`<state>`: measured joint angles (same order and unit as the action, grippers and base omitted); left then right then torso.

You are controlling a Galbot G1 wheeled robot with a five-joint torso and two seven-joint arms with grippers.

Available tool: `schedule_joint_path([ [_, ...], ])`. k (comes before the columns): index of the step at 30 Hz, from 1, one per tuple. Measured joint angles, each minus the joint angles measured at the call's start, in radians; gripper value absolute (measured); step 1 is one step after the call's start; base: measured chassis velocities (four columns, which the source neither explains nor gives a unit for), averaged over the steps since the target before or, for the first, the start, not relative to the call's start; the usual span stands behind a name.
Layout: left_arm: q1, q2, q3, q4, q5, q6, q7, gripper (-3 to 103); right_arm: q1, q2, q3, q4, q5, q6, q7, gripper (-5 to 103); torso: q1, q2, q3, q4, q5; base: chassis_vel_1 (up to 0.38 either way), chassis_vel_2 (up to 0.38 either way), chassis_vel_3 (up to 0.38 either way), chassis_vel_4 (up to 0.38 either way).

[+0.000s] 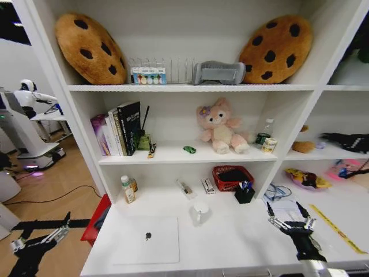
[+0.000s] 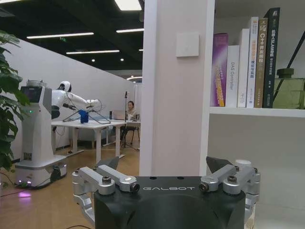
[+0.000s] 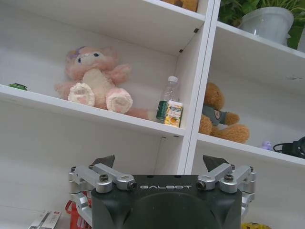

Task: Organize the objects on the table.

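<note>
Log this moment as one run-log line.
left gripper: open, off desk's left edge | right gripper: open, above table | laptop: closed, front left | green toy car: on shelf

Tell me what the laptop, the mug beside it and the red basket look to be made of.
Laptop: likely metal, matte pale silver lid with a dark logo and a thin flat shell. Mug: probably glazed ceramic, plain white with a handle; plastic is possible. Red basket: looks like wire or plastic mesh, since its walls show a grid.
</note>
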<state>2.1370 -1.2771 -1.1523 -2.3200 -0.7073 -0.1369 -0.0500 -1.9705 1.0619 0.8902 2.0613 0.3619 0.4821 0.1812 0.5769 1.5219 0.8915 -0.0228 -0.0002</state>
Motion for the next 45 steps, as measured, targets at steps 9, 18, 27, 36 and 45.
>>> schedule_joint_path([
  [9, 0.000, 0.000, 0.000, 0.000, 0.000, 0.000, 0.000, 100, 0.000, 0.000, 0.000, 0.000, 0.000, 0.000, 0.000, 100, 0.000, 0.000, 0.000, -0.0003, 0.0010, 0.270, -0.283, -0.275, 0.284],
  [18, 0.000, 0.000, 0.000, 0.000, 0.000, 0.000, 0.000, 100, 0.000, 0.000, 0.000, 0.000, 0.000, 0.000, 0.000, 100, -0.001, 0.000, 0.000, -0.0001, -0.0008, 0.305, -0.319, -0.309, 0.314],
  [27, 0.000, 0.000, 0.000, 0.000, 0.000, 0.000, 0.000, 100, 0.000, 0.000, 0.000, 0.000, 0.000, 0.000, 0.000, 100, -0.001, 0.000, 0.000, 0.0000, 0.0003, 0.267, -0.264, -0.259, 0.267],
  [36, 0.000, 0.000, 0.000, 0.000, 0.000, 0.000, 0.000, 100, -0.001, 0.000, 0.000, 0.000, 0.000, 0.000, 0.000, 100, -0.001, 0.001, 0.000, -0.0003, -0.0003, 0.077, -0.069, -0.073, 0.089],
  [45, 0.000, 0.000, 0.000, 0.000, 0.000, 0.000, 0.000, 100, 0.000, 0.000, 0.000, 0.000, 0.000, 0.000, 0.000, 100, 0.000, 0.000, 0.000, 0.0000, 0.0002, 0.000, 0.000, 0.000, 0.000],
])
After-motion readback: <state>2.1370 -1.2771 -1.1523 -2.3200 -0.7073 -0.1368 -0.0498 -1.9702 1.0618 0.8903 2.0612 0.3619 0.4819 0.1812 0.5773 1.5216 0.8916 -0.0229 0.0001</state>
